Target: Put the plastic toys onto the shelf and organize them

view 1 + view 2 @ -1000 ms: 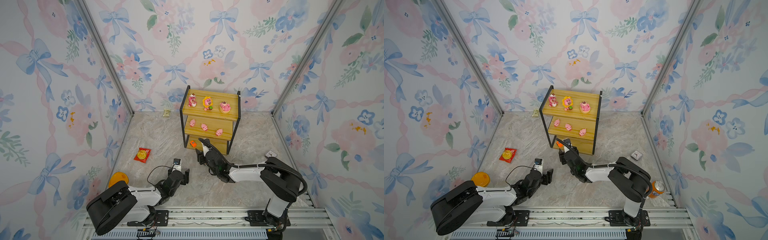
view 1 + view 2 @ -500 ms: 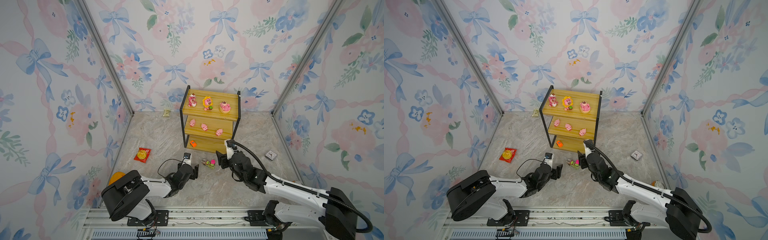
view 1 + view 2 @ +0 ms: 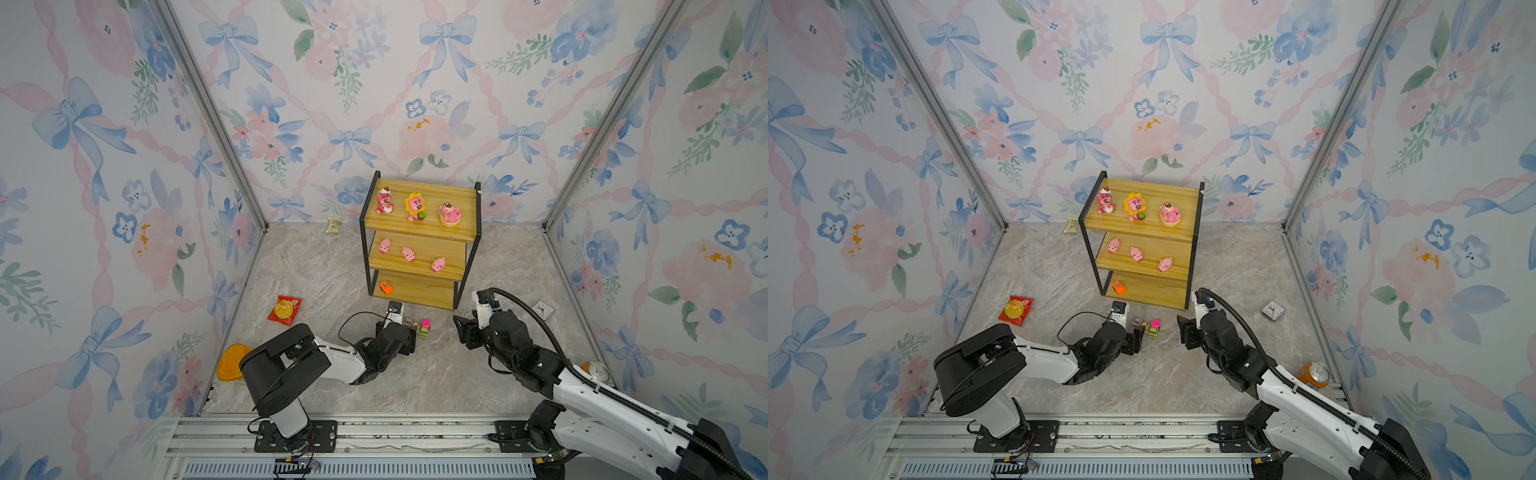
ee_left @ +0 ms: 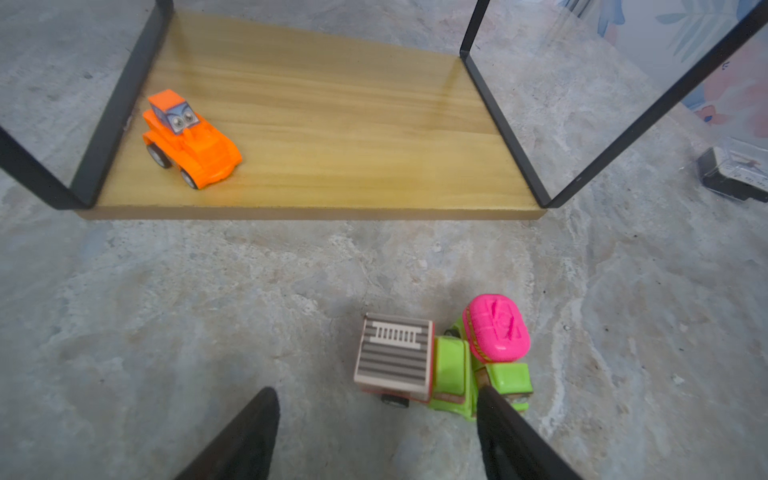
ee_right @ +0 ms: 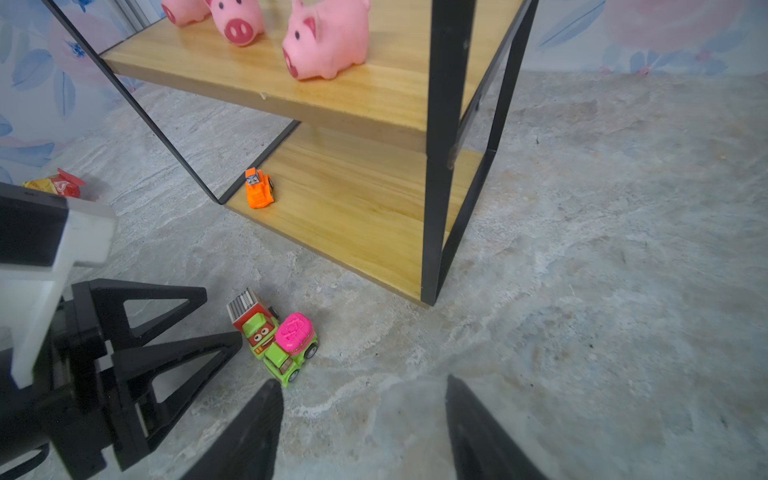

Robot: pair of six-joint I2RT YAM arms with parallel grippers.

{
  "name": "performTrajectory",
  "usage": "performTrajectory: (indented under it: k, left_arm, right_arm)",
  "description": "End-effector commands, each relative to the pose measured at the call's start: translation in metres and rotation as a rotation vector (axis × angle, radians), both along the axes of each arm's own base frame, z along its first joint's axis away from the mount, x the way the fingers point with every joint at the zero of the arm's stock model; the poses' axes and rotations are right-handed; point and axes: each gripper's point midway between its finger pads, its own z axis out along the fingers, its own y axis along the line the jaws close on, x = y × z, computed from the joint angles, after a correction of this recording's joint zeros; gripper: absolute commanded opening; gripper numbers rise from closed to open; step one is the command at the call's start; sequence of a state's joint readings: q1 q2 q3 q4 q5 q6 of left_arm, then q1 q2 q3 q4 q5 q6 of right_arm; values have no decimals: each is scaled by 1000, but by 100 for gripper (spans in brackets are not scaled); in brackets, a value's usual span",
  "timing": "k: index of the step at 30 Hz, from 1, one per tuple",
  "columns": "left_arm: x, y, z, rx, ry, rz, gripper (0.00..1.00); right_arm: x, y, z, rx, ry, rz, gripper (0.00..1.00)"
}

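Marble surface (image 3: 311, 270): orange car (image 3: 386, 287) now on shelf (image 3: 415, 297), right end effector (image 5: 363, 386) pulled back, apart and empty; left end effector (image 4: 374, 411), apart, nears two remaining cars (image 4: 451, 365)

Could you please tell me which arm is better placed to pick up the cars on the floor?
Left, I think: the left fingers are open right at the grey car and pink car; the right fingers, also open, sit farther off.

Both top views: I see bright, even light, with floral wallpapered walls (image 3: 124, 208) bowing toward the edges. Left wrist view: black jaws blurred in the foreground; a soft shadow beside the pink-and-green plastic toy car (image 4: 494, 357) on the grey marbled counter (image 4: 166, 311).
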State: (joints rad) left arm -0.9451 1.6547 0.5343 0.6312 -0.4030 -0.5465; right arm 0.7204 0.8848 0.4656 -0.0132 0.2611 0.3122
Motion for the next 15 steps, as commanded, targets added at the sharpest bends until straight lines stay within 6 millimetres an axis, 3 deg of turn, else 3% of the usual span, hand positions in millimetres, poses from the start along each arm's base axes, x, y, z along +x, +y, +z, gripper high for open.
performTrajectory:
  k: [1, 8, 15]
  left_arm:
    - [2, -8, -1, -3, 2, -8, 76]
    - [4, -23, -2, -54, 39, -23, 76]
    - [8, -25, -11, -57, 61, 11, 75]
  right_arm:
    - [-7, -4, -14, 4, 48, 0, 65]
    - [-10, -9, -22, 13, 64, -21, 64]
    - [-12, -10, -25, 30, 74, -29, 64]
